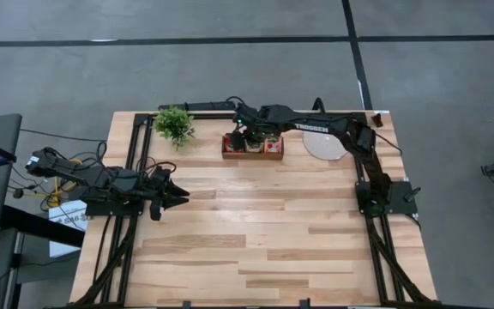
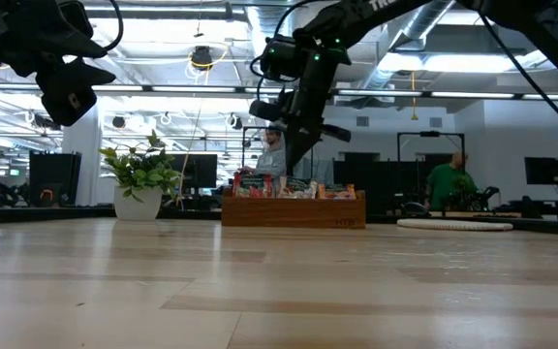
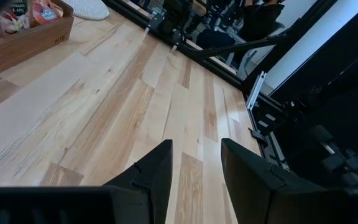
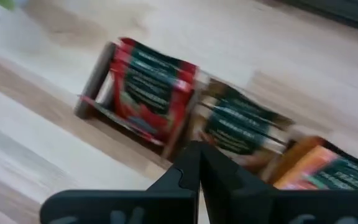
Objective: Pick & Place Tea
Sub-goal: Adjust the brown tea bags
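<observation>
The tea sachets stand upright in a wooden box (image 1: 253, 148) at the table's far middle. The right wrist view shows red sachets (image 4: 148, 87), pale ones with dark green labels (image 4: 238, 127) and an orange one (image 4: 328, 171). My right gripper (image 4: 199, 163) hangs above the box (image 2: 294, 209), slanting down, its fingers shut with nothing between them. It is clear of the sachets. My left gripper (image 1: 183, 196) waits open at the table's left edge, above bare wood (image 3: 196, 155).
A small potted plant (image 1: 174, 124) stands left of the box. A round pale disc (image 1: 326, 146) lies right of it. Dark frame rails (image 1: 376, 232) run along both sides of the table. The near half of the wooden top (image 1: 256, 249) is bare.
</observation>
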Motion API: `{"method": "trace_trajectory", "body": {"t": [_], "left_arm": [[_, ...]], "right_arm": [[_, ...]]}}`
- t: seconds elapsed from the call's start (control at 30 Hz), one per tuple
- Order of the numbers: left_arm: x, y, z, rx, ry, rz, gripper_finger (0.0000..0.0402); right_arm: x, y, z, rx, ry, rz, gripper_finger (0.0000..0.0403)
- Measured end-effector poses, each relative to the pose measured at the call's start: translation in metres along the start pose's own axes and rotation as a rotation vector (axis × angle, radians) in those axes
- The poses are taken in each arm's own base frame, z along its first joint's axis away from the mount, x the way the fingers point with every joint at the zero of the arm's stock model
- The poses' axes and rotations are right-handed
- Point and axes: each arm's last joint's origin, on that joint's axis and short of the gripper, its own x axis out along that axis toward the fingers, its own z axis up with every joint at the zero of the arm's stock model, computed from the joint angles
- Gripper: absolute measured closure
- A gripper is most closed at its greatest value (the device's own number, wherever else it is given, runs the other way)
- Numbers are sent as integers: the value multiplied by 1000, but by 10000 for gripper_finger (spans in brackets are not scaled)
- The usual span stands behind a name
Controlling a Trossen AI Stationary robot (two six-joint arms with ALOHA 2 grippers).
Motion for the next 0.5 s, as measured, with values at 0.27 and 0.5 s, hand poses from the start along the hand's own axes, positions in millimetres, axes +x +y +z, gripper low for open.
{"method": "trace_trajectory", "body": {"t": [0.27, 0.5], "left_arm": [[0, 0, 0, 1, 0, -1, 273], [0, 0, 0, 1, 0, -1, 273]], "right_arm": [[0, -3, -1, 10, 7, -33, 403], [0, -2, -2, 31, 8, -33, 403]]}}
